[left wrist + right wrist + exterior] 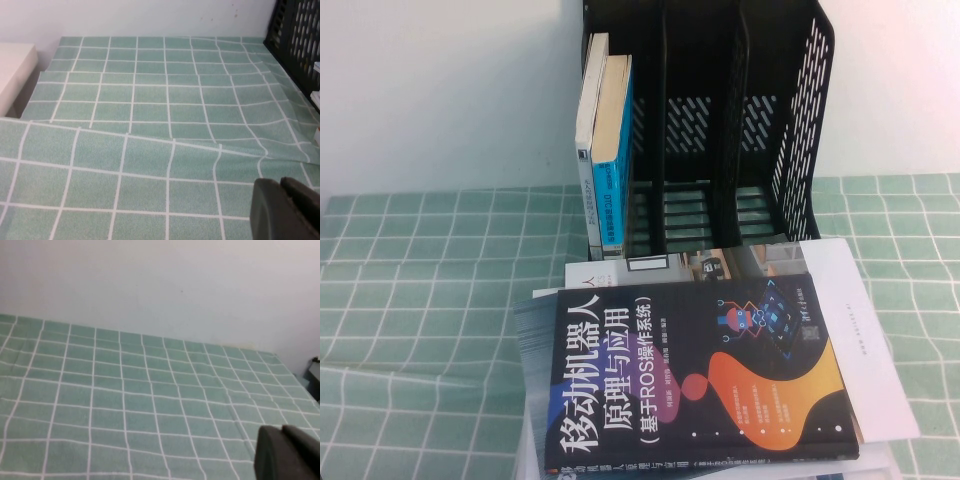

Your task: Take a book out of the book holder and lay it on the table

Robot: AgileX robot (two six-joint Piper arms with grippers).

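Neither arm appears in the high view. The left tool (285, 210) and right tool (287, 452) show only as dark corners low over the surface (430, 300), a wrinkled pale green cloth with white checks; neither tool is spread. The black-covered book (695, 375) lies flat on white papers (860, 330) before the black slotted book holder (720, 130), which keeps a blue-spined book (615, 150) upright in its left compartment.

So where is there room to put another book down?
Bare table lies left of the black book, and right of the white sheet. The book holder front is crowded. Left gripper and right gripper hover over bare cloth.
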